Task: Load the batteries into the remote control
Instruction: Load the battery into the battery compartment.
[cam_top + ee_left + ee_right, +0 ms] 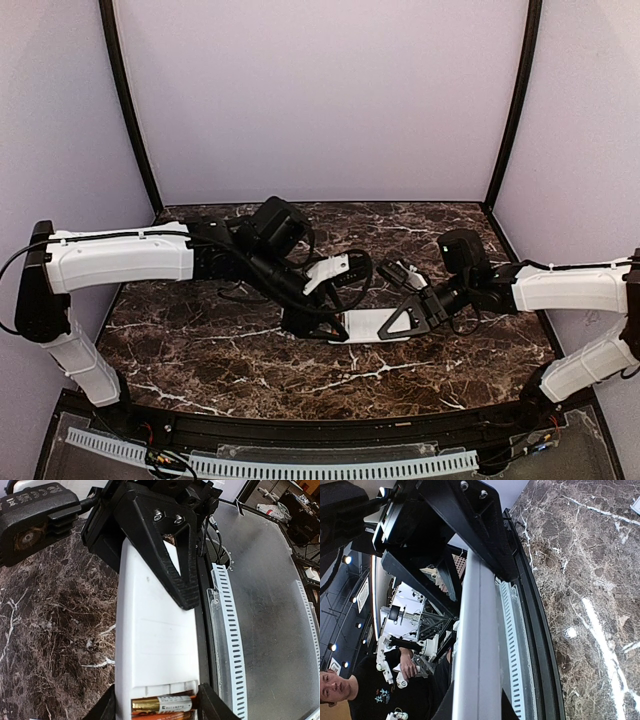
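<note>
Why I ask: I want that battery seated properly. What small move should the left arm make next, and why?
Probably press the battery down flat into the open near end of the remote control. It lies crosswise there, between the fingers of the left gripper, and the right gripper clamps the far end, which steadies it. Whether the battery is fully seated, the wrist view does not show.

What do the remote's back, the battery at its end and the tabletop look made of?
Remote control: smooth matte white plastic, judging by the faint moulded seam lines. Battery: glossy gold-and-orange printed wrap, presumably over metal. Tabletop: dark brown, white-veined marble look, polished. I cannot tell whether it is real stone or laminate.
</note>
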`<state>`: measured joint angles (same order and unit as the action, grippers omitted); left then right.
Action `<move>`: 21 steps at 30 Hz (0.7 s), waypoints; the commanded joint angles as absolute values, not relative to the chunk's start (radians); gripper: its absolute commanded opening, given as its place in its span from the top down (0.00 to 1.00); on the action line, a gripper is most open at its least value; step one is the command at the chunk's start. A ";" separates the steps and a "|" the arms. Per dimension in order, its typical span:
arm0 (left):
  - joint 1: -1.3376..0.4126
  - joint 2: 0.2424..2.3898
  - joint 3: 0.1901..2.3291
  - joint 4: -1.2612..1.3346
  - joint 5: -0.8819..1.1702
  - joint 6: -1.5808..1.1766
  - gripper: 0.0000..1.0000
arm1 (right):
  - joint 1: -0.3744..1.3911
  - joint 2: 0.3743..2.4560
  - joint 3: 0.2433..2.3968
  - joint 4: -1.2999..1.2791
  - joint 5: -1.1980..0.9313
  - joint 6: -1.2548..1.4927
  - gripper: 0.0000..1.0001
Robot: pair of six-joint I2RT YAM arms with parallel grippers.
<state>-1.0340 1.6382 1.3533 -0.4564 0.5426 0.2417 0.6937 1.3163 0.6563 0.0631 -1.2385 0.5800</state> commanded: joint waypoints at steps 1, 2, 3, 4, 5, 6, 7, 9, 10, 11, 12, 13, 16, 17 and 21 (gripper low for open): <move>-1.021 1.652 1.368 -0.460 0.538 0.241 0.78 | 0.718 1.282 0.683 0.109 -1.301 0.563 1.00; -1.019 1.653 1.368 -0.457 0.539 0.235 0.81 | 0.717 1.278 0.683 0.112 -1.300 0.563 1.00; -1.018 1.656 1.367 -0.456 0.539 0.232 0.82 | 0.718 1.275 0.683 0.113 -1.300 0.564 1.00; -1.017 1.657 1.369 -0.455 0.537 0.224 0.85 | 0.718 1.273 0.681 0.116 -1.303 0.564 1.00; -1.016 1.660 1.370 -0.455 0.533 0.219 0.86 | 0.718 1.267 0.679 0.123 -1.305 0.567 1.00; -1.014 1.665 1.372 -0.455 0.532 0.211 0.88 | 0.718 1.262 0.677 0.131 -1.306 0.572 1.00; -1.012 1.668 1.375 -0.456 0.530 0.206 0.89 | 0.718 1.256 0.676 0.139 -1.308 0.575 1.00; -1.009 1.676 1.384 -0.465 0.528 0.191 0.91 | 0.718 1.244 0.674 0.149 -1.310 0.580 1.00; -1.006 1.682 1.386 -0.471 0.525 0.182 0.91 | 0.718 1.239 0.673 0.152 -1.309 0.579 1.00; -1.005 1.684 1.390 -0.473 0.518 0.176 0.92 | 0.718 1.236 0.673 0.155 -1.307 0.578 1.00; -1.005 1.689 1.392 -0.477 0.514 0.162 0.92 | 0.718 1.232 0.673 0.156 -1.306 0.577 1.00; -1.004 1.693 1.397 -0.486 0.506 0.155 0.92 | 0.719 1.227 0.672 0.159 -1.304 0.575 1.00; -1.002 1.708 1.406 -0.502 0.502 0.122 0.93 | 0.718 1.213 0.672 0.171 -1.296 0.569 1.00; -1.002 1.711 1.407 -0.504 0.508 0.114 0.93 | 0.718 1.208 0.672 0.175 -1.295 0.570 1.00; -0.995 1.717 1.399 -0.495 0.543 0.073 0.93 | 0.718 1.199 0.671 0.191 -1.300 0.570 1.00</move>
